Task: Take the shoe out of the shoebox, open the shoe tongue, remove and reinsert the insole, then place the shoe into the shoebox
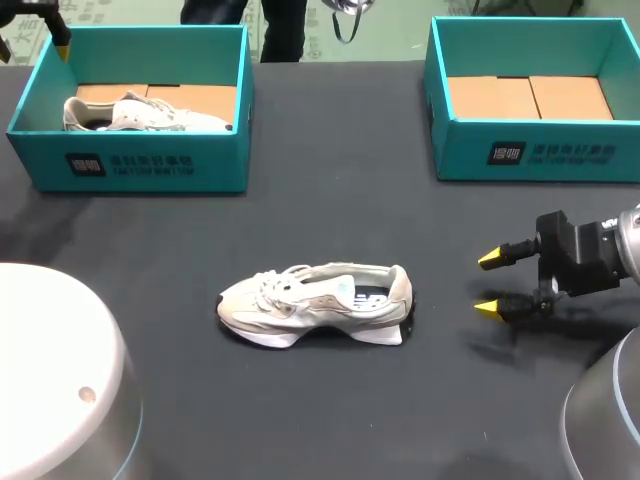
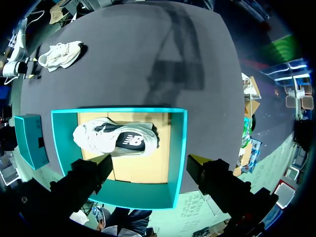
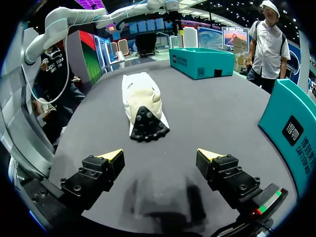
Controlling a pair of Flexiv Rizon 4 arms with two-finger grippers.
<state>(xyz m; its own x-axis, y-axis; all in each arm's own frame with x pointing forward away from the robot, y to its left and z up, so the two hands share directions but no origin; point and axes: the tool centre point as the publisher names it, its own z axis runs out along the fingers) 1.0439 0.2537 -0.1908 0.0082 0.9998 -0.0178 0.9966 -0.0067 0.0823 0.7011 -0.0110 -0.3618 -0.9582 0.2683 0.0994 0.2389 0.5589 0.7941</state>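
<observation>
Jaws stand wide apart and hold nothing on both arms as I run the rig from afar. The right gripper (image 1: 490, 284) hangs low over the table (image 1: 330, 200), near the heel of the shoe (image 1: 315, 305). The shoe lies out in the middle of the dark surface, toe pointing away from that gripper. The left gripper (image 2: 150, 159) hovers above the left shoebox (image 1: 130, 165), where a second shoe (image 1: 140, 113) lies on the cardboard floor. The right shoebox (image 1: 540, 150) shows only its cardboard base.

The tongue and insole work looks not yet begun, and I judge the main risk to be at the heel. A straight push from the right fingers could slide the light shoe across the smooth table instead of pinning it. A shoe that skids or rolls would leave its opening turned away from me. With only one arm near it, lifting the tongue could drag the whole shoe along. The left arm has its own hazard: a drop from there could clip the box wall or pick up the wrong shoe
</observation>
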